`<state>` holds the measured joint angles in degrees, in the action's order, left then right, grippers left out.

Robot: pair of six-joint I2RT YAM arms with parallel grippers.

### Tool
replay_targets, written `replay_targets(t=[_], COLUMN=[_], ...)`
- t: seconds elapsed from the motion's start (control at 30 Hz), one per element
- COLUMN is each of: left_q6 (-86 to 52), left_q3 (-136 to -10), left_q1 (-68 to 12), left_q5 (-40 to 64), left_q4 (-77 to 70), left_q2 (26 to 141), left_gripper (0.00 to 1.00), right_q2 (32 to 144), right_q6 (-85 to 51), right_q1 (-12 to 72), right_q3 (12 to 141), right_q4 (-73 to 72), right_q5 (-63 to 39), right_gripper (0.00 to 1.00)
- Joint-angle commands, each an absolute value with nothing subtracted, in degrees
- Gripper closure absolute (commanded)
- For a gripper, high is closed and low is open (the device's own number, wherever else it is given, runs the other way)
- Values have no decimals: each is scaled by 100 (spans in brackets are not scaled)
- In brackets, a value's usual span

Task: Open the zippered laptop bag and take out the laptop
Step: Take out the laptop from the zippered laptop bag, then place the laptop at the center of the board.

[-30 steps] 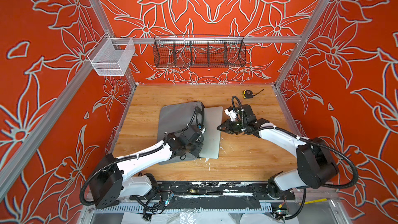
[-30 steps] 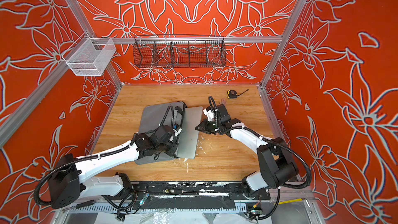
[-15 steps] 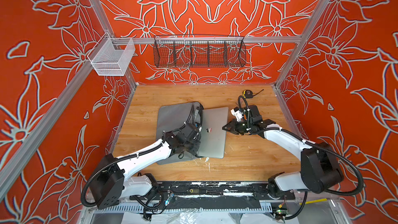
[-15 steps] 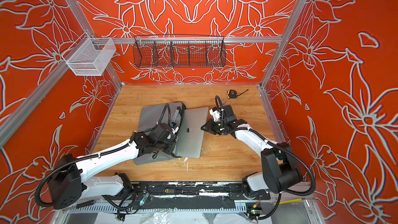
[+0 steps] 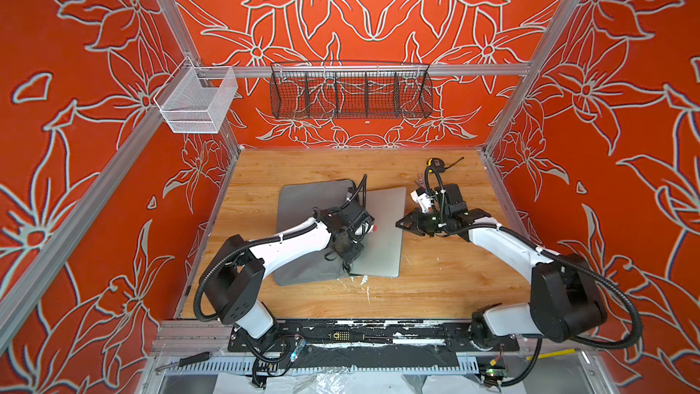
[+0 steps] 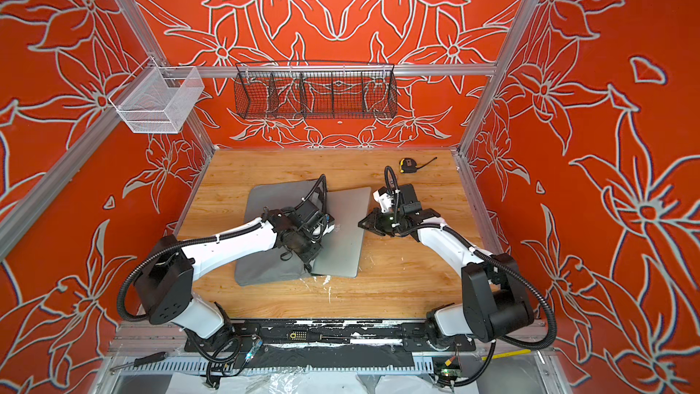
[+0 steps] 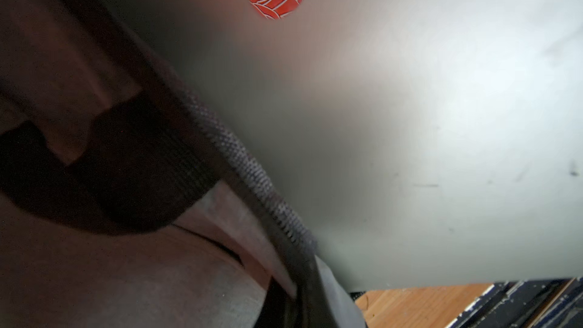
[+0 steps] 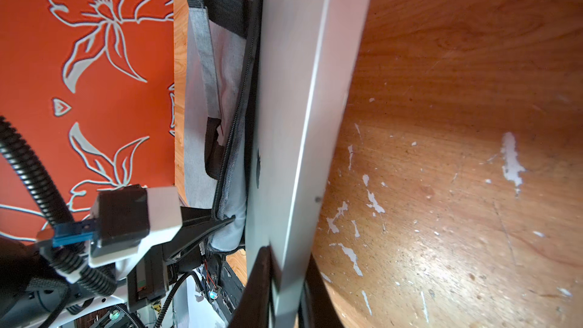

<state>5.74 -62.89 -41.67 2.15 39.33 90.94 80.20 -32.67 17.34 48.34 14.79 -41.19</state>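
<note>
On the wood table [image 5: 435, 289], both top views: grey laptop bag [image 5: 303, 198] lies flat, centre-left. The laptop [image 5: 384, 236] pokes out of the bag's open side toward the R arm. A good part is exposed; the rest is hidden by the bag and L wrist, so can't tell how much is inside. Red mark [image 5: 375, 227] on the lid shows just beside the L wrist. L tool [image 5: 346, 265] sits at the bag's near corner by the mouth. R tool [image 5: 402, 223] is at the laptop's free long edge, approx. mid-length. Yellow tape measure [image 5: 435, 164] at back of table, well apart, not involved.

L wrist view: v. close, blurry. Zip teeth [image 7: 252, 168] run diagonally, with the silver lid on one side and a black webbing handle [image 7: 142, 159] on the other. Tool tips not resolved here.

R wrist view: R tool's fingers [image 8: 258, 263] straddle the laptop edge, one on each face, so it is pinching the laptop. Can't tell if that edge is lifted or riding on the table. L tool is pressed together on the bag's corner fabric at the zip end.

Reading: zip open, extraction partway. L prob. anchors the bag so it doesn't travel with the laptop. R grips mid-edge, prob. to keep the pull straight so no corner snags in the mouth. Risk: thin smooth metal, shallow pinch, could slip.
</note>
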Motion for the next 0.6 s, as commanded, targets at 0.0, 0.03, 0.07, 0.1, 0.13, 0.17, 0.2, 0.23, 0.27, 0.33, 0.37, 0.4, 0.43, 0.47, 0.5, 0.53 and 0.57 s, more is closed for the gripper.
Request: replay_targets(t=[0.0,0.03,0.07,0.1,0.13,0.17,0.2,0.23,0.27,0.33,0.37,0.4,0.43,0.47,0.5,0.53,0.57], left_q6=[1410,1520,1658,1788,1959,2135,2281,2423,2563,2849,2985,3150,3275,3354,3451,3568,3687], left_q3=[-6469,-6460,-6439,-6404,-6346,-6281,-6232,-6191,-6164,-6118,-6086,-6030,-5948,-5875,-5789,-5661,-5504], left_q1=[-4096,-4096,-4096,-4096,-4096,-4096,-4096,-4087,-4075,-4039,-4011,-3980,-3964,-3941,-3909,-3887,-3876], left_q5=[-581,-794,-985,-1144,-1336,-1502,-1645,-1780,-1867,-1954,-1980,-2029,-2057,-2006,-1995,-2059,-2167], left_q4=[4128,4217,4289,4337,4358,4382,4386,4398,4427,4445,4447,4424,4307,4217,4149,4089,4015], left_q2=[9129,9135,9124,9119,9102,9076,9066,9056,9054,9069,9063,9055,8966,8884,8782,8702,8624], left_gripper=[100,100,100,100,100,100,100,100,100,100,100,100,100,100,100,100,100], right_q2=[8116,8136,8171,8208,8255,8314,8368,8421,8454,8473,8473,8464,8464,8473,8473,8473,8465], right_q6=[-2342,-2255,-2189,-2157,-2137,-2143,-2181,-2241,-2294,-2411,-2464,-2527,-2555,-2561,-2537,-2504,-2465], right_q1=[1752,1720,1691,1670,1645,1644,1648,1644,1644,1670,1700,1733,1780,1816,1850,1849,1846], right_q3=[5060,5108,5162,5204,5248,5287,5312,5338,5352,5349,5344,5344,5353,5373,5404,5444,5477], right_q4=[1928,2009,2076,2109,2117,2094,2035,1947,1859,1669,1581,1504,1458,1454,1495,1564,1647], right_q5=[-3860,-3858,-3867,-3890,-3938,-3991,-4067,-4169,-4238,-4333,-4358,-4374,-4408,-4425,-4445,-4464,-4460], right_gripper=[100,100,100,100,100,100,100,100,100,100,100,100,100,100,100,100,100])
